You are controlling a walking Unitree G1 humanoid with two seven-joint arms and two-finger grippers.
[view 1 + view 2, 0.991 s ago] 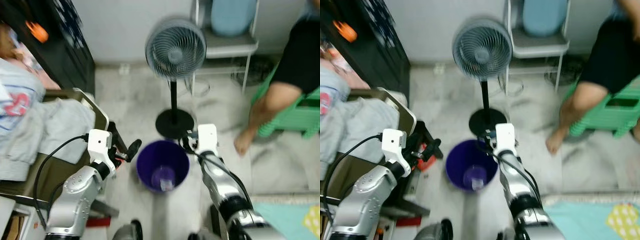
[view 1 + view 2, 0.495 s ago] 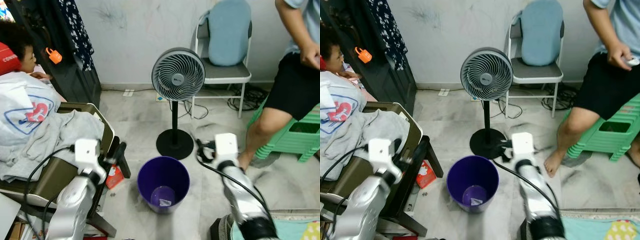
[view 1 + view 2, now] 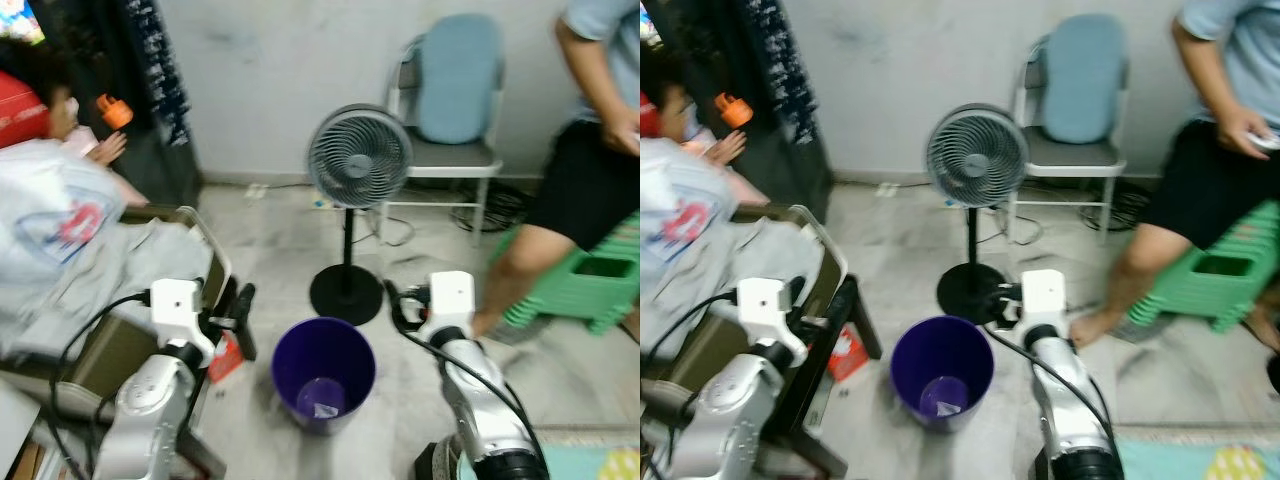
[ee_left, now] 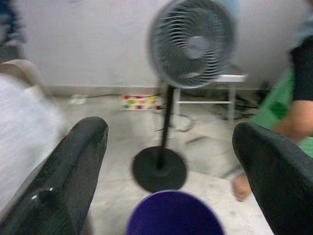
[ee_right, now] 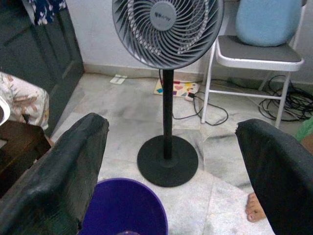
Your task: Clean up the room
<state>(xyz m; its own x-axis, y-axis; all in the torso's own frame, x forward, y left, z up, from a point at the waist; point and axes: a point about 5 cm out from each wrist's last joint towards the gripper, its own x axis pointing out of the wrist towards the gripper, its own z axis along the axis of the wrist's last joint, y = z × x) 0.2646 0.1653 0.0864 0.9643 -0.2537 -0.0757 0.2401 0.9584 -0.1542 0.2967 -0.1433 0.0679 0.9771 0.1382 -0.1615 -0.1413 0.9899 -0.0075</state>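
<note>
While both arms hang over the floor, the purple bucket (image 3: 323, 372) stands between them, just before the fan (image 3: 358, 158), with what may be a scrap of paper (image 3: 946, 409) inside. Left gripper (image 4: 171, 161) and right gripper (image 5: 171, 161) both gape wide, holding nothing. A person (image 3: 1230, 150) sits on green stools (image 3: 1220, 280).

A grey pedestal fan (image 3: 359, 158) stands on the marble floor (image 3: 270, 225) before a folding chair (image 3: 455, 155) holding a blue cushion (image 3: 458, 78). A person (image 3: 1220, 150) sits on stacked green stools (image 3: 1230, 280) beside it.
</note>
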